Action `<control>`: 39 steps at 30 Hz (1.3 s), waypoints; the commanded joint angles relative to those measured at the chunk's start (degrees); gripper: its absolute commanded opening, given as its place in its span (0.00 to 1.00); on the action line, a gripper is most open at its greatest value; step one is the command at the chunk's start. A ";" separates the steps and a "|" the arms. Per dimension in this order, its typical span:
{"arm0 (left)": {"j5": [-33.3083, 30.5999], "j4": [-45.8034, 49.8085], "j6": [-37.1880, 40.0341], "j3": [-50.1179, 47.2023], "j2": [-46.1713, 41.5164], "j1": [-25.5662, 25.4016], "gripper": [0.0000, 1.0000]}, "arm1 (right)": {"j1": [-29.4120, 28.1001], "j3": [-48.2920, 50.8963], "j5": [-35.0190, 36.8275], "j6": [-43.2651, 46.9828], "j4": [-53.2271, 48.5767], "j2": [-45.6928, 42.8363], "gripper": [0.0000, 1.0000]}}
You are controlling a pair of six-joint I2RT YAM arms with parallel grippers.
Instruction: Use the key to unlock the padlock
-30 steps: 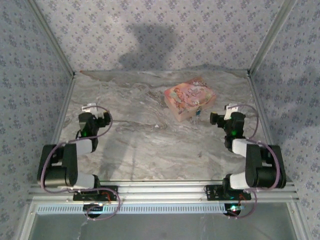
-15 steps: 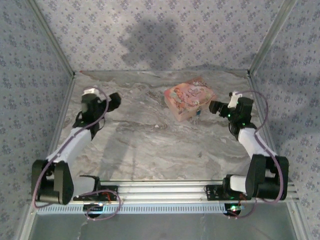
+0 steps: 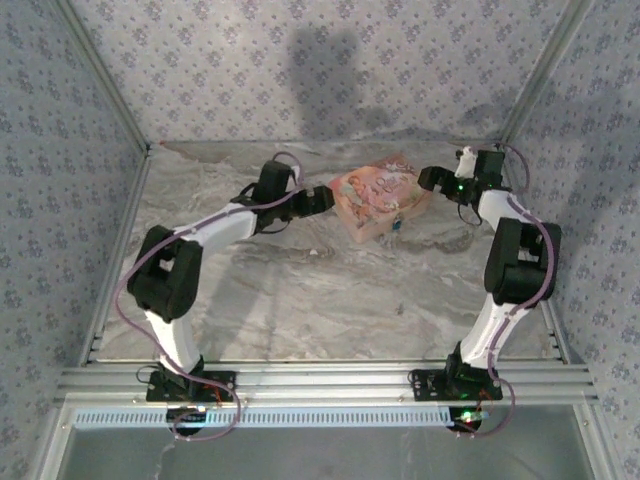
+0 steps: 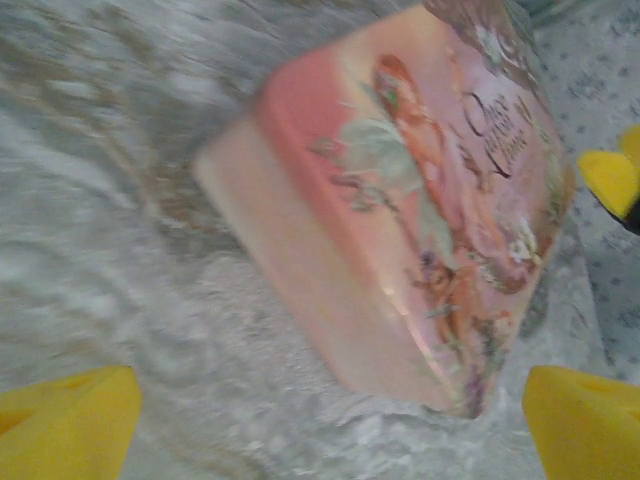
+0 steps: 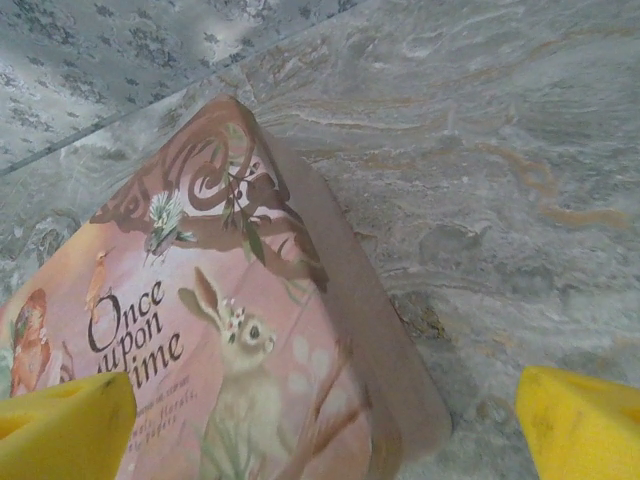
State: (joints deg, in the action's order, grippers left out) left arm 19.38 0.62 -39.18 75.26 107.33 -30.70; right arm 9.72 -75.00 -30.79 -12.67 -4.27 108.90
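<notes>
Pink-orange box [image 3: 380,195] with rabbit print; grey marbled table [image 3: 300,290]; yellow claw pads [image 5: 60,430].

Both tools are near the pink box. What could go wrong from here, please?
1. The left tool and the right tool stand open on either side of the pink box. A push from either might slide it along with the padlock, which hangs on its near side.
2. The padlock is tiny and close to the box wall, so a wide-open tool may catch the box instead.
</notes>
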 commanded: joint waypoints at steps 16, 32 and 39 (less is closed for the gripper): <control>7.63 2.29 -2.69 12.97 13.38 -1.45 0.98 | -4.83 -4.03 -13.33 5.36 -8.84 5.24 0.86; 5.72 0.69 0.64 2.73 5.15 7.00 0.98 | -20.21 19.88 -9.91 -2.38 4.92 -10.49 0.86; 2.23 4.30 4.02 2.52 2.74 10.24 0.98 | -22.67 26.01 -0.08 -7.19 6.17 -16.35 0.89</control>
State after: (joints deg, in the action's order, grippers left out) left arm 22.61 3.29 -37.89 78.06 113.71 -21.17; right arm -13.43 -50.39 -36.49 -16.75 1.63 95.79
